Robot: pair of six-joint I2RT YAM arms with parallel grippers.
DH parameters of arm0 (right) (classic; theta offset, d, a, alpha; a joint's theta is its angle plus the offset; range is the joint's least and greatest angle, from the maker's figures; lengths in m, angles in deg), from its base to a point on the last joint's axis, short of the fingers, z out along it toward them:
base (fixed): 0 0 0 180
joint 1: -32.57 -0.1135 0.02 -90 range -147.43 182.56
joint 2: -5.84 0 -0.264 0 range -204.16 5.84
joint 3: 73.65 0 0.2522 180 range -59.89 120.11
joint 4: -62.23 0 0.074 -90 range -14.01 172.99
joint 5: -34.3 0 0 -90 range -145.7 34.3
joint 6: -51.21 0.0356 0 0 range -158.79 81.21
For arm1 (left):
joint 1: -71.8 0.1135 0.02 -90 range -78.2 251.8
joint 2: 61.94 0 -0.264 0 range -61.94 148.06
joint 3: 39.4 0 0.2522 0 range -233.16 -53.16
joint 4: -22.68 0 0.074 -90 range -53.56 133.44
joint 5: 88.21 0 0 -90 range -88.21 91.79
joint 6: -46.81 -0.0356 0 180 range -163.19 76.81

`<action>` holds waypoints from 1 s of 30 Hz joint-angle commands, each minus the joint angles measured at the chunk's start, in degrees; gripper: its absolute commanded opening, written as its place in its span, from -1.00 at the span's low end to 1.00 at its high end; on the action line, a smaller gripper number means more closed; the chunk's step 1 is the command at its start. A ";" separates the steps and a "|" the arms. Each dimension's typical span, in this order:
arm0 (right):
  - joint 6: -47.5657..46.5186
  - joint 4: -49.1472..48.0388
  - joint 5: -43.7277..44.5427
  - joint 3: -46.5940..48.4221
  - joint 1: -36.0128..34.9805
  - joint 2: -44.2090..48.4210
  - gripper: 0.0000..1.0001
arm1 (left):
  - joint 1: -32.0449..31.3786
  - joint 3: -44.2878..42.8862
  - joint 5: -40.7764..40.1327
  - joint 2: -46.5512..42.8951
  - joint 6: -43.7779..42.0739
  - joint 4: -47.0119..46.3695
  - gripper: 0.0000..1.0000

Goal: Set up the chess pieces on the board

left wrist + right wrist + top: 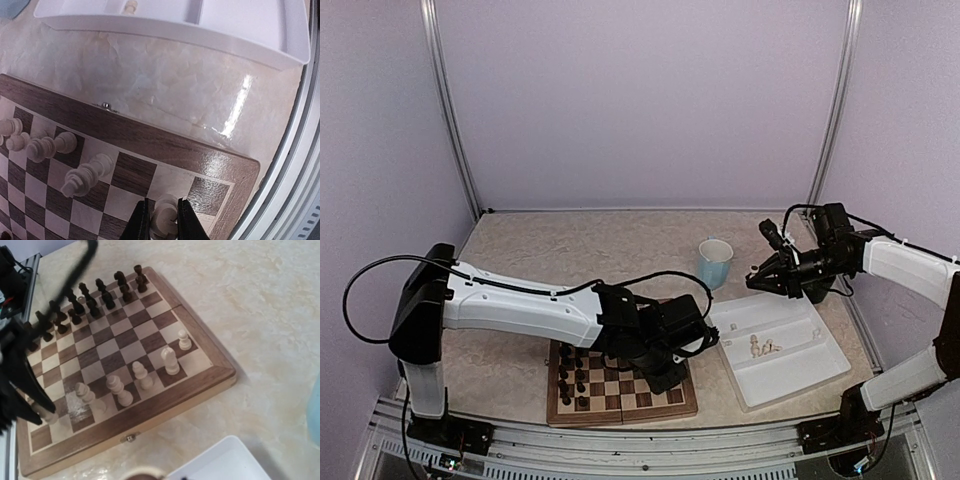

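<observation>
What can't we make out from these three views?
Top view: left arm covers much of the board; squares beneath hidden.
Top view: pieces in the tray too small to identify.
Left wrist: piece in the left gripper cut off by bottom edge.
Right wrist: right gripper fingers not visible; brown blur at bottom edge unidentifiable.

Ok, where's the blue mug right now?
In the top view the light blue mug stands on the table right of centre, just beyond the far left corner of the white tray, with the right gripper close on its right.
</observation>
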 commanded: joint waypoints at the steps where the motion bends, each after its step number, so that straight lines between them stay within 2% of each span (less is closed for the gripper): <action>1: -0.60 0.01 0.45 -0.53 0.70 -0.28 -0.90 | -0.41 -1.76 -2.31 1.33 -1.86 3.07 -1.00; 30: -1.33 0.95 0.08 -0.15 0.71 -1.34 -0.89 | -0.50 -4.25 1.11 5.01 -2.59 0.93 -0.97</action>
